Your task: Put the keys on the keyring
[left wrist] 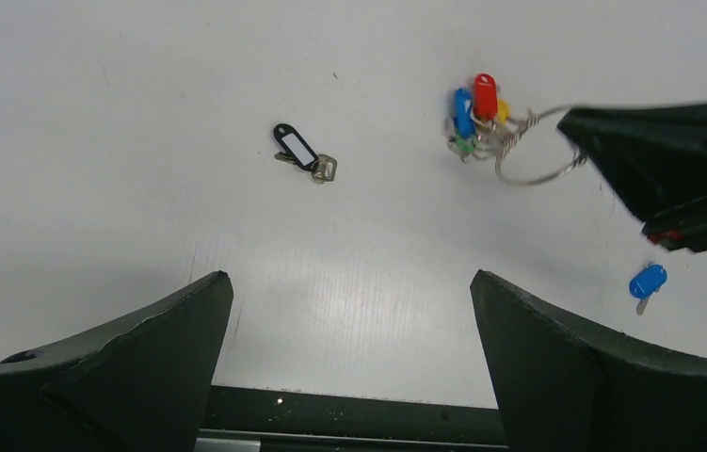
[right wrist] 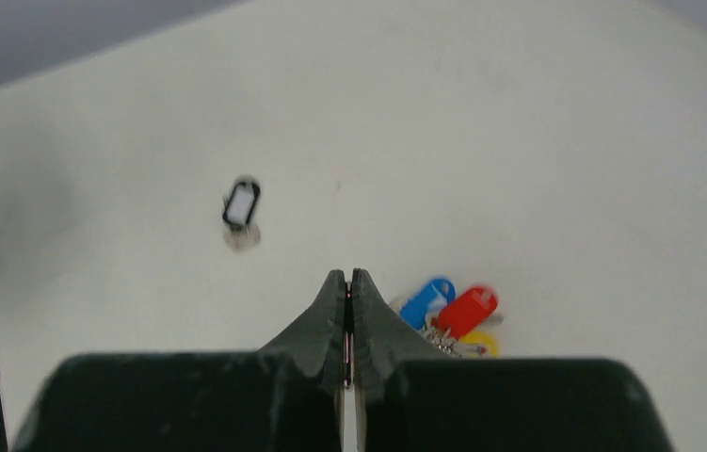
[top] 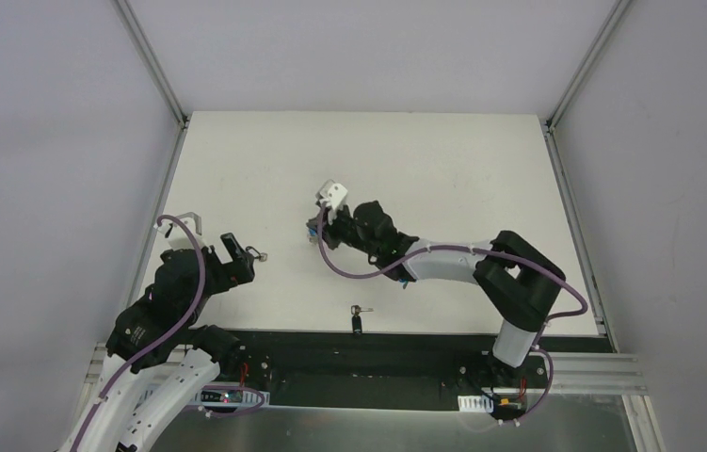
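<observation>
**Ring pinched on the right, three keys lying loose**

I am watching my left gripper [left wrist: 349, 282] hovering over the white counter [top: 443, 160], its jaws spread wide with nothing sitting between them. Past it, in the left wrist view, I am seeing the black-headed key [left wrist: 298, 151] lying flat on the counter by itself. Its white label is facing up and its silver metal is poking out at one end. In the top view it is lying just beside my left gripper's fingertips.

Further right, the keyring [left wrist: 530, 151], a thin wire loop, is carrying a bunch of capped keys [left wrist: 474, 113] in blue, red, yellow and green, all crowding at one end. The loop's other end is running into the tip of my right gripper [right wrist: 347, 279], whose jaws are pressing tightly together on the wire. In the right wrist view the bunch is sitting just beside that tip.

Furthest right in the left wrist view, the blue-capped key [left wrist: 648, 282] is lying alone on the counter, apart from the ring and below the right gripper's dark body.
</observation>
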